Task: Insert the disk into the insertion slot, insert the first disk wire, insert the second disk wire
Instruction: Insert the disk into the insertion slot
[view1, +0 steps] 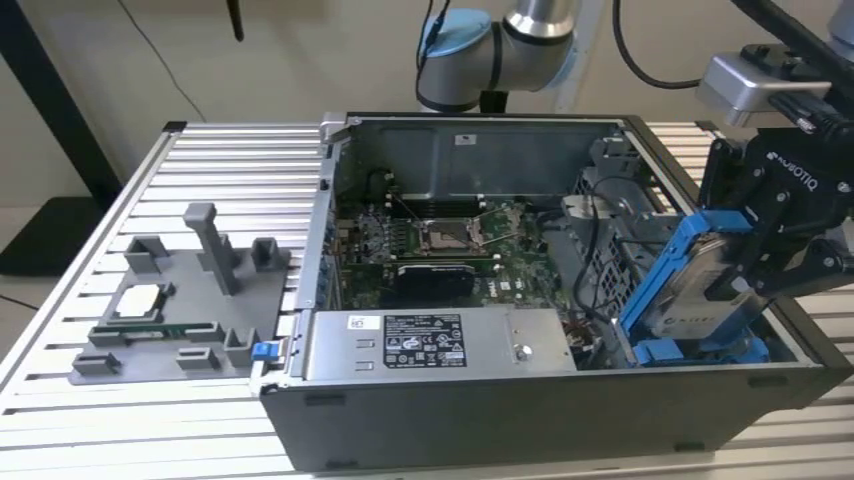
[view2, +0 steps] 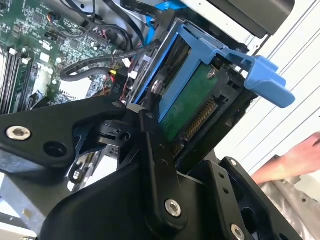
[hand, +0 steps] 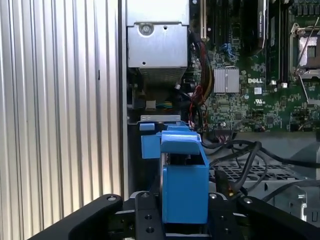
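Your gripper (hand: 181, 205), jaws pinching the disk (hand: 184, 175), holds it tilted over the open computer case (view1: 534, 420). Black cables (view2: 107, 57) and a second blue caddy (view1: 674, 352) lie just below it. A hand (view2: 295, 157) is near.

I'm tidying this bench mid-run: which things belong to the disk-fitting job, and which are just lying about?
In the job:
- disk, clamped by the gripper
- insertion slot

Lying about:
- grey fixture holding a processor and a memory stick
- other blue caddy
- power supply
- person's hand
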